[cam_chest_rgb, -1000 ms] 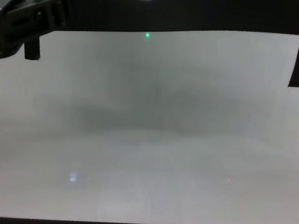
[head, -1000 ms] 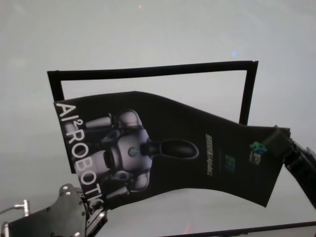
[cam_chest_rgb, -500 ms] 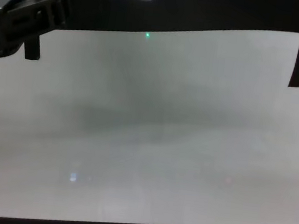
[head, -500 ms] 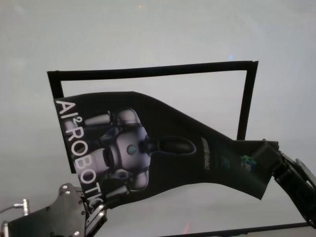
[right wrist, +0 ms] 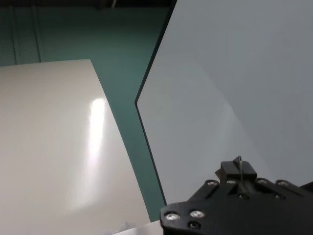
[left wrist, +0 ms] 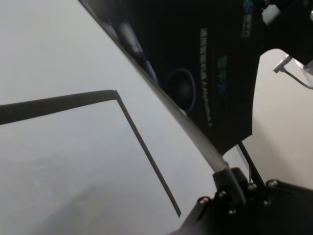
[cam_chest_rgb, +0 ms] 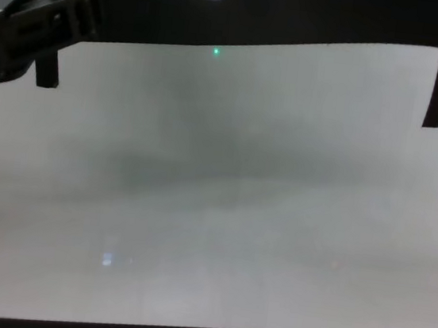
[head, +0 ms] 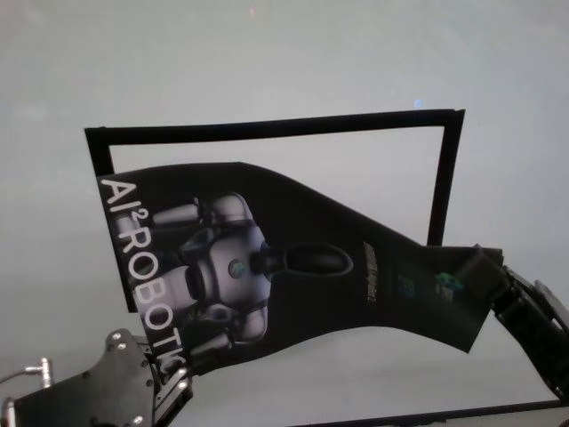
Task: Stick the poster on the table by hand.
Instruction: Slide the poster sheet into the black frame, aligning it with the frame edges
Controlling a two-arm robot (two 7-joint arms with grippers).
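The poster (head: 293, 267) is a large black glossy sheet w/ a grey-white robot figure at centre-left, big white "AI² ROBOTIC" lettering running down its left edge, and small text plus green-blue logos toward its right end. It is held off the table (head: 267, 71), spanning between both grippers over the area outlined by the black tape frame (head: 276, 127); its left part overlaps the frame's left side, its right end sits lower than the frame's right strip. The sheet is not flat: it bows, w/ the upper edge sweeping down from left to right. The left gripper (head: 169, 384) is at the near-left, forearm coming in from the lower-left corner of the head view, fingers clamped on the poster's lower-left corner; in the left wrist view the sheet's edge enters the closed fingers (left wrist: 230, 178). The right gripper (head: 487, 277) is at the right, arm reaching in from the lower right, pinching the poster's right edge; the right wrist view shows a thin sheet edge between its shut fingertips (right wrist: 238, 172). In the chest view the poster's lower edge hangs above the white table surface.
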